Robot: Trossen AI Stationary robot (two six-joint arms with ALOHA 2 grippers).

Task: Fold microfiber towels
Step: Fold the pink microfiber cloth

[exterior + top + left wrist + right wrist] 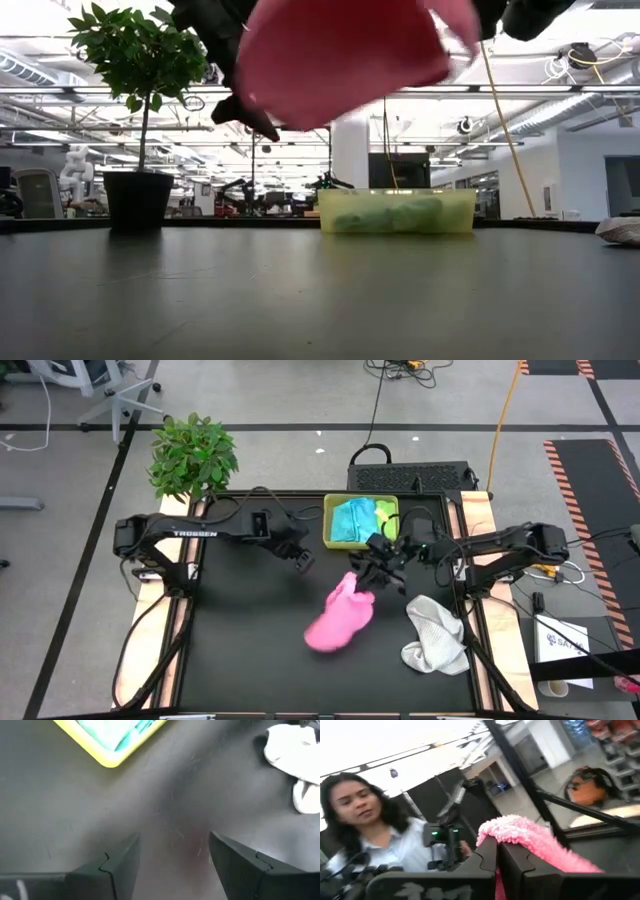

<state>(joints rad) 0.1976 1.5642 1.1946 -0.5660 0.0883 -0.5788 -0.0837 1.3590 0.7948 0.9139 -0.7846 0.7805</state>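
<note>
A pink towel (338,618) hangs from my right gripper (372,572), which is shut on it above the middle of the black table (240,650). In the low view the pink towel (340,55) hangs well above the tabletop. My left gripper (300,560) stands open just left of it, with nothing between its fingers (120,865). A white towel (436,635) lies crumpled on the table at the right. Teal and lime green towels (358,518) lie in the yellow-green tray (330,520) at the far edge. My right gripper pinches a bunched part of the pink towel's upper end (506,834) between its two fingers (487,857). The fingers come from the table's right, roughly level. The rest of the towel hangs slack below the gripper, clear of the table.
A potted plant (192,455) stands at the far left corner. The tray (395,212) sits at the far middle edge. A person (370,830) shows beyond the table in the right wrist view. Bare black tabletop lies at the near left.
</note>
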